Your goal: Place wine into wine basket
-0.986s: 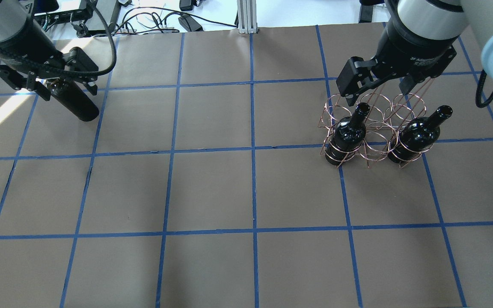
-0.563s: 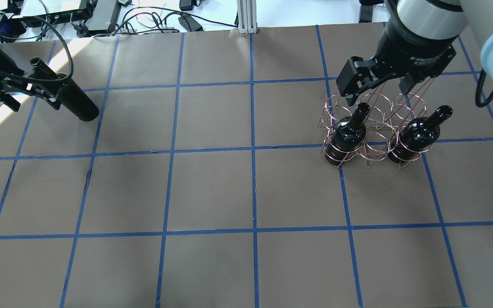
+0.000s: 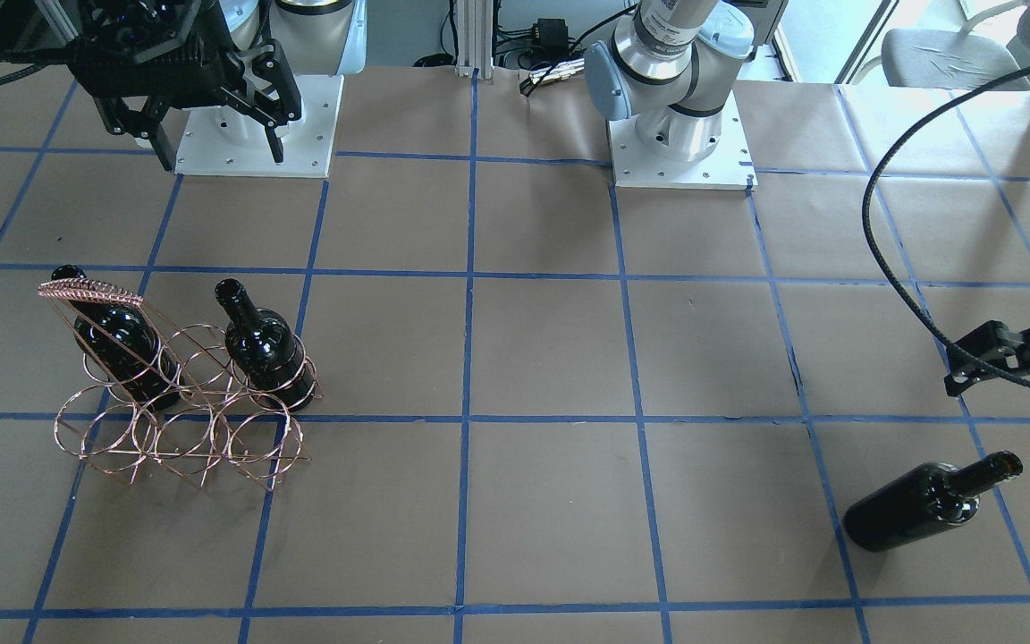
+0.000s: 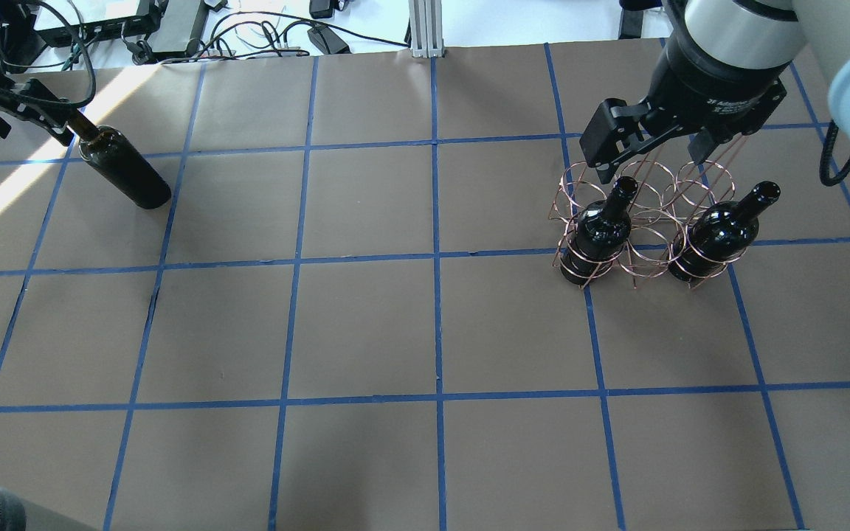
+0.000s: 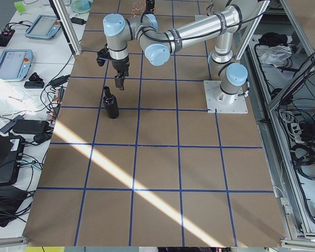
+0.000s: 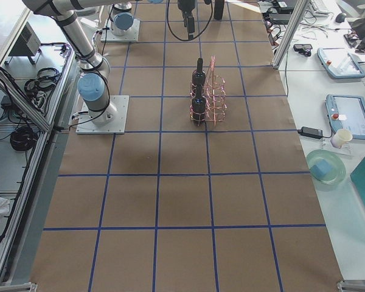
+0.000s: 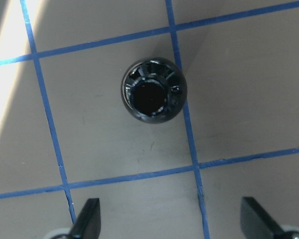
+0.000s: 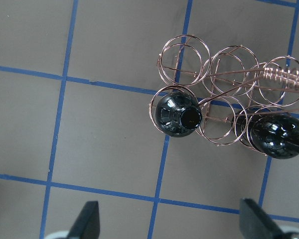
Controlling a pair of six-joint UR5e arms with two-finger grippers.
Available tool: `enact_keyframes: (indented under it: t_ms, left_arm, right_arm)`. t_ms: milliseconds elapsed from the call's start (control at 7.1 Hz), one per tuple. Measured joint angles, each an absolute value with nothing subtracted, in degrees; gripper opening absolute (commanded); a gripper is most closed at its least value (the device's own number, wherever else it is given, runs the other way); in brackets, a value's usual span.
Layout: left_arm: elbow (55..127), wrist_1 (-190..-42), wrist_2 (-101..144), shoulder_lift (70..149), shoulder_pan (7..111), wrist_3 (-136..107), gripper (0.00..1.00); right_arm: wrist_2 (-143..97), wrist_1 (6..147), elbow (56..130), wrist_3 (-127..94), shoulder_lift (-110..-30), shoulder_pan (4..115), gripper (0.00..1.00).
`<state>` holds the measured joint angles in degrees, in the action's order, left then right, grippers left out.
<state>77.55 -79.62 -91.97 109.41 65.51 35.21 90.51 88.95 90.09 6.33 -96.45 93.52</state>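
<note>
Since a second ago the left hand (image 7: 172, 211), spread, has moved toward the near-black glossy glass wine bottle (image 4: 126, 173), which stands upright on the brown-paper desk (image 4: 366, 332), well left of the copper wire basket (image 3: 86, 290). The basket's near row holds an identical dark bottle (image 4: 602, 228) and a second dark bottle (image 4: 716, 232); above the basket the right hand (image 4: 654, 158) hovers spread.

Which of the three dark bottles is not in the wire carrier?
The lone bottle standing on the bare table by the left claw; the other two bottles sit in rings of the wine basket.
</note>
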Motion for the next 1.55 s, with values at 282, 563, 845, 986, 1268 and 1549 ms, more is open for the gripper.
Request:
enact_keyframes:
  t_ms: [282, 563, 845, 986, 1268, 1549]
  left_arm:
    - [76.3, -75.7, -90.5, 113.1, 65.5, 37.1, 1.00]
    - [75.5, -73.0, -88.1, 115.5, 65.5, 36.6, 1.00]
    - [74.5, -72.6, -87.7, 116.5, 65.6, 36.2, 0.96]
    - [74.4, -72.6, -87.3, 116.6, 65.7, 35.8, 0.89]
    - [74.3, -73.1, -86.6, 116.4, 66.1, 35.0, 0.32]
    - [74.3, -73.4, -86.6, 116.3, 66.2, 35.3, 0.00]
  right_arm:
    - [90.5, 88.9, 90.1, 6.3, -96.5, 93.5, 1.00]
    - [90.5, 88.9, 90.1, 6.3, -96.5, 93.5, 1.00]
    - [90.5, 88.9, 90.1, 6.3, -96.4, 93.5, 1.00]
    - [90.5, 88.9, 90.1, 6.3, -96.4, 93.5, 1.00]
    - [90.4, 88.9, 90.1, 6.3, -96.4, 93.5, 1.00]
    - [90.3, 88.9, 90.1, 6.3, -96.4, 93.5, 1.00]
